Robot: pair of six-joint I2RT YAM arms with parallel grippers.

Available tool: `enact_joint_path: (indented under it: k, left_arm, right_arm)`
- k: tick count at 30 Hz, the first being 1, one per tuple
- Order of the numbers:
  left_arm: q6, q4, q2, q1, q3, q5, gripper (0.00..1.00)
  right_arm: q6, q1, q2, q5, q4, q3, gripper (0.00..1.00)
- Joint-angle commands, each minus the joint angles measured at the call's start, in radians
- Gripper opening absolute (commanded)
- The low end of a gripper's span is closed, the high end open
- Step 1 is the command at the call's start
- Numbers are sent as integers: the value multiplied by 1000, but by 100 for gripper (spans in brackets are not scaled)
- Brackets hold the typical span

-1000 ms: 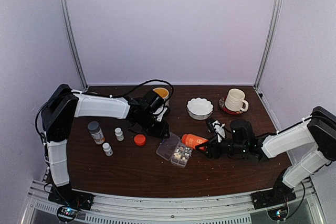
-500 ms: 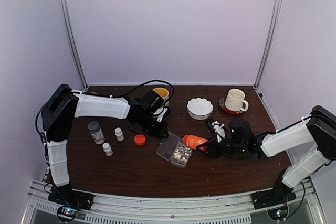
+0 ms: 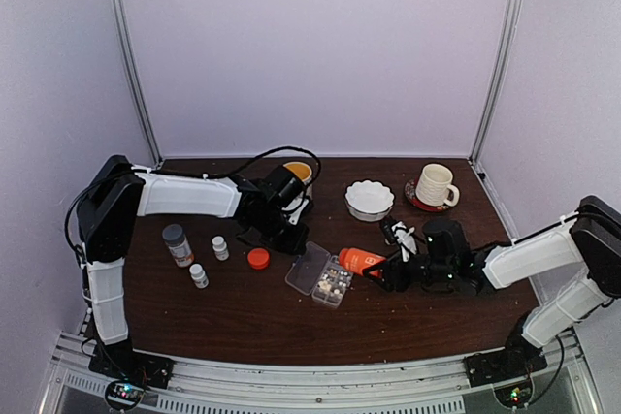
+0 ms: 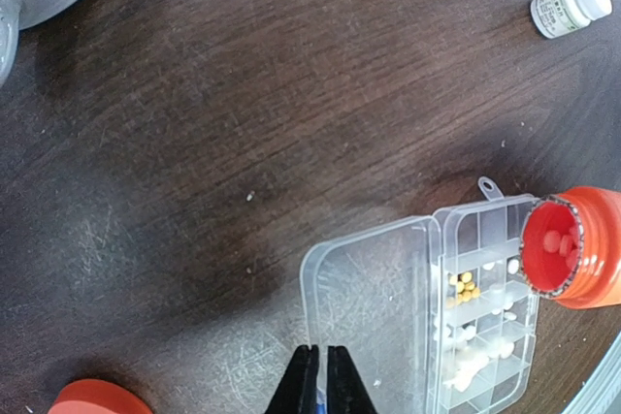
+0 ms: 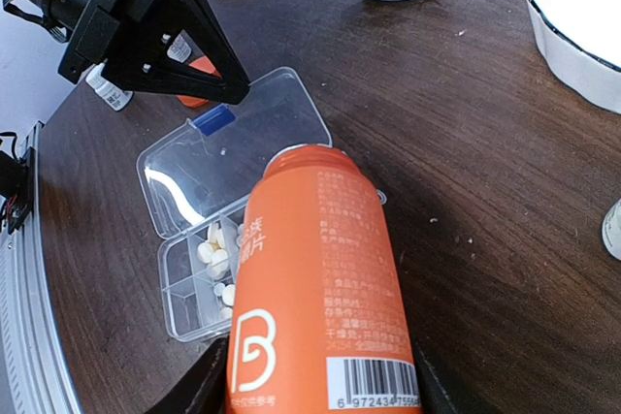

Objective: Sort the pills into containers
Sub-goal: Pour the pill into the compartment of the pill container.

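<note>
The clear organizer box (image 3: 320,279) lies open at mid-table, its lid (image 4: 378,302) flat to the left of the compartments (image 4: 485,336). Whitish pills (image 5: 215,244) and a few tan ones (image 4: 466,285) lie in some compartments. My left gripper (image 3: 297,238) is shut, its tips (image 4: 321,375) on the lid's outer edge by the blue latch (image 5: 212,118). My right gripper (image 3: 386,272) is shut on an open orange bottle (image 5: 320,278), tilted with its mouth (image 4: 551,247) over the compartments; a pill shows inside the mouth.
An orange cap (image 3: 257,258) lies left of the box. A grey-capped bottle (image 3: 177,243) and two small white bottles (image 3: 220,247) (image 3: 198,274) stand further left. A white bowl (image 3: 370,199), a mug (image 3: 435,184) and a yellow cup (image 3: 298,172) stand at the back.
The organizer box has shifted slightly left and turned a little. The orange bottle has hardly moved. The left gripper has stayed at the lid's edge.
</note>
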Motion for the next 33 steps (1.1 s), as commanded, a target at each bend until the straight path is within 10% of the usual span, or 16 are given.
enact_joint_path:
  k: [1,8,15,33]
  left_arm:
    - [10,-8,9,-9,32,-20,7]
    - [11,-20,9,-14,50,-23,11]
    - [6,-9,-5,-12,38,-12,54]
    - [-42,153,52,111,-20,415,59]
  right_arm:
    - [-6,-7,-38,10,2,17,0]
    - [2,-7,8,3,2,25,0]
    - [-5,-7,-3,9,-5,25,0]
    - [4,-7,-7,3,12,9,0]
